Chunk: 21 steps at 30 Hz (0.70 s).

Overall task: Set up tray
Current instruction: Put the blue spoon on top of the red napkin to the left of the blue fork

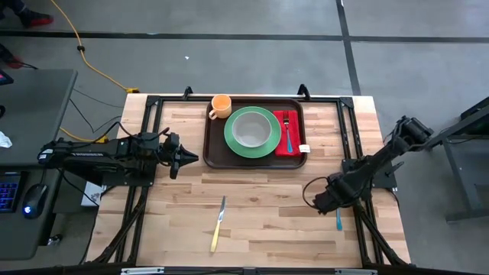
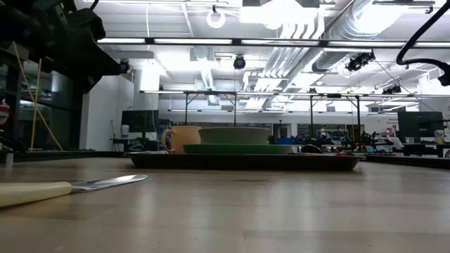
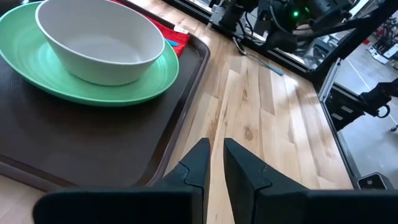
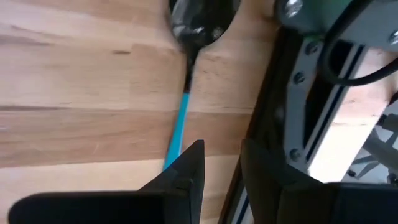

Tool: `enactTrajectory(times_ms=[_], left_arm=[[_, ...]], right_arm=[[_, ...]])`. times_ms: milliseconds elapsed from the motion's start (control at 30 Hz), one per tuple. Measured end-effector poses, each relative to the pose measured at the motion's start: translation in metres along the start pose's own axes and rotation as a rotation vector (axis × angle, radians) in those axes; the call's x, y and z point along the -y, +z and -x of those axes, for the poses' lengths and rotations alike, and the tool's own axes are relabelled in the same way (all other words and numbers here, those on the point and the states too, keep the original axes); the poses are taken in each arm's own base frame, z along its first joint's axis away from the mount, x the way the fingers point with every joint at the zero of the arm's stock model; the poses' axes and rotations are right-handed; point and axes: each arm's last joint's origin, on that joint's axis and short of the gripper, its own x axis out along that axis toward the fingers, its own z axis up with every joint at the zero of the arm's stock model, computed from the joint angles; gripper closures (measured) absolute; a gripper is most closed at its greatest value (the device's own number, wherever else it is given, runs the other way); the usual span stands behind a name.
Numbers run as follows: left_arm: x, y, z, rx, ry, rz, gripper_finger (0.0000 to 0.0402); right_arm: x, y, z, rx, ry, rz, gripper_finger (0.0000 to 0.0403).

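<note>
Tray [image 1: 216, 149] lies lengthwise across table's far edge.

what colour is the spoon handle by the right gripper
Bright blue; the spoon shows best in the right wrist view.

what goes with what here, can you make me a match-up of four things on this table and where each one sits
1 white bowl
2 orange mug
3 yellow-handled knife
4 blue-handled spoon

a on the bare table in front of the tray
b on the green plate
c by the right gripper, at the table's right edge
d at the tray's back left corner

Pairs: 1-b, 2-d, 3-a, 4-c
</note>
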Motion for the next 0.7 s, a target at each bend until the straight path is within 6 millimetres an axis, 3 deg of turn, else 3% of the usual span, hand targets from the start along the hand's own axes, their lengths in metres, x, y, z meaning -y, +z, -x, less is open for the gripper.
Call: enactTrajectory(times_ms=[700], left_arm=[[0.0,0.0,0.0,0.002,0.001,0.024,0.0325]], right_arm=[[0.044,0.017,0.029,0.097,0.131,0.073,0.032]])
